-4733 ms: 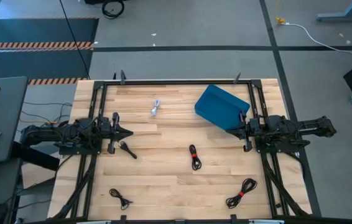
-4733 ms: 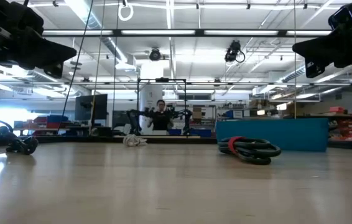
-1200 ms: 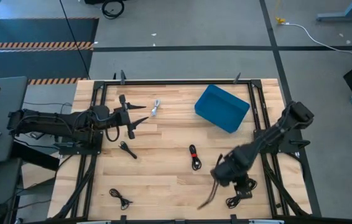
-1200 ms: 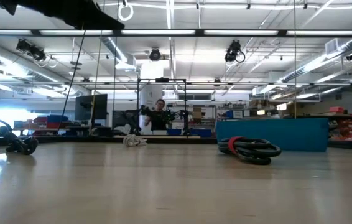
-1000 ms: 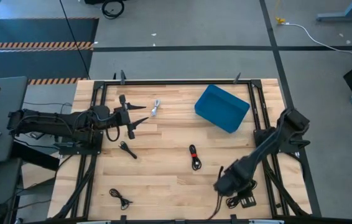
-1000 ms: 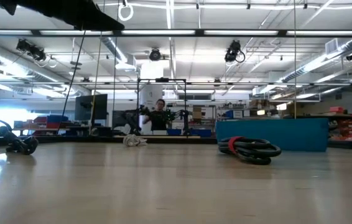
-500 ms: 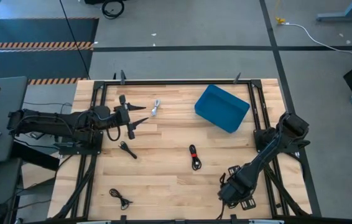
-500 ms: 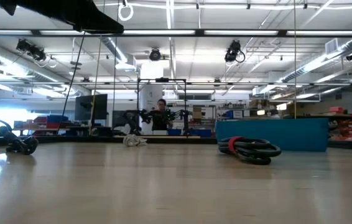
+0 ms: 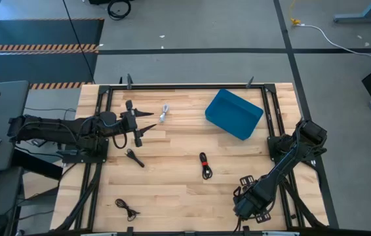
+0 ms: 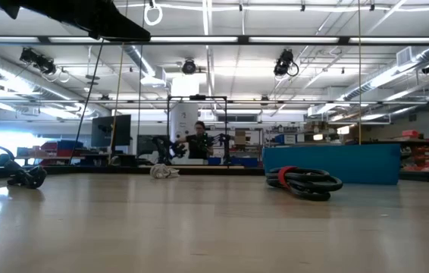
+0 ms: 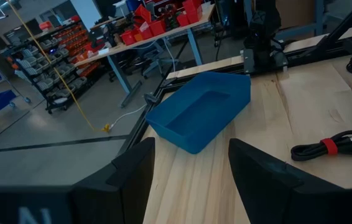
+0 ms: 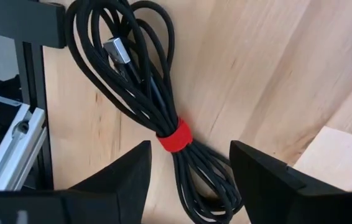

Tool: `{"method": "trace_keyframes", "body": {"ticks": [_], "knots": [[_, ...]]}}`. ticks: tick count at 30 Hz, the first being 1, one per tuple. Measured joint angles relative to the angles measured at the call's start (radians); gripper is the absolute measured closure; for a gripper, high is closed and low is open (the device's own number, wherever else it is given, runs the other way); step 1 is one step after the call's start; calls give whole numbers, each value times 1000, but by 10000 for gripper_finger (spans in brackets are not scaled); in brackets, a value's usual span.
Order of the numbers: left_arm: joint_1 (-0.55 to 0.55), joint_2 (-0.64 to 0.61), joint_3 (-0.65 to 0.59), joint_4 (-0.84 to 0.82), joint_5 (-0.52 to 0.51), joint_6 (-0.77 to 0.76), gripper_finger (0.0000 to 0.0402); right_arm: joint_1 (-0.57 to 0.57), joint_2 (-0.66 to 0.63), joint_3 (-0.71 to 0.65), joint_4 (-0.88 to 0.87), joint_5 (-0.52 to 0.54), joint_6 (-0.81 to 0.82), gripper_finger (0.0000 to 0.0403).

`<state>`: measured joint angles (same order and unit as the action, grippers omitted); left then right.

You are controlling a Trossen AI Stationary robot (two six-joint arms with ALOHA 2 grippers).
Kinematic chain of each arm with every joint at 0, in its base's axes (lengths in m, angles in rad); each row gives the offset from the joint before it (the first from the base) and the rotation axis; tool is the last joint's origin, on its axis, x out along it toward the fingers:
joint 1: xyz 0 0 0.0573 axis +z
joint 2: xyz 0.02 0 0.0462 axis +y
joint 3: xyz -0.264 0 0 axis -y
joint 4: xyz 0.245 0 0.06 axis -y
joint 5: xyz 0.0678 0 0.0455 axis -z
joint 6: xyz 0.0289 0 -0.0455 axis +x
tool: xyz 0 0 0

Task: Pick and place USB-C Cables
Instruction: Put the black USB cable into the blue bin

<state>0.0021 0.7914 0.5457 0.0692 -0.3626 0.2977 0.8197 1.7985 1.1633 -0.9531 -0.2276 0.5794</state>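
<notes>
My right gripper (image 9: pixel 243 213) hangs open at the table's near right, pointing down. Its two fingers stand on either side of a black USB-C cable coil with a red tie (image 12: pixel 175 138), which lies flat on the wood and is touched by neither finger. In the high view the arm hides this coil. My left gripper (image 9: pixel 147 124) waits open at the far left, beside a white cable (image 9: pixel 164 113). Another black coil with a red tie (image 9: pixel 204 165) lies mid-table. Two plain black cables lie at the left (image 9: pixel 134 157) and the near left (image 9: pixel 127 208).
The blue bin (image 9: pixel 234 113) stands at the far right of the table, slanted. Black frame rails (image 9: pixel 278 177) run along both table sides, one close beside my right gripper. A person stands in the room far behind the table (image 10: pixel 198 140).
My right gripper has gone toward the table's near edge and down, coming over the near-right cable coil, which now lies hidden under it in the high view. All the cables lie where they were.
</notes>
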Motion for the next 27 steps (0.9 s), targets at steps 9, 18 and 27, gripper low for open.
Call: {"method": "trace_keyframes", "body": {"ticks": [9,18,27], "knots": [[0,0,0,-8,0,-6,189,44,0,0,42,3,51,180],[0,0,0,-8,0,-14,189,63,74,-1,40,52,30,180],[-1,0,0,-8,0,-26,189,63,127,2,21,68,33,193]]}}
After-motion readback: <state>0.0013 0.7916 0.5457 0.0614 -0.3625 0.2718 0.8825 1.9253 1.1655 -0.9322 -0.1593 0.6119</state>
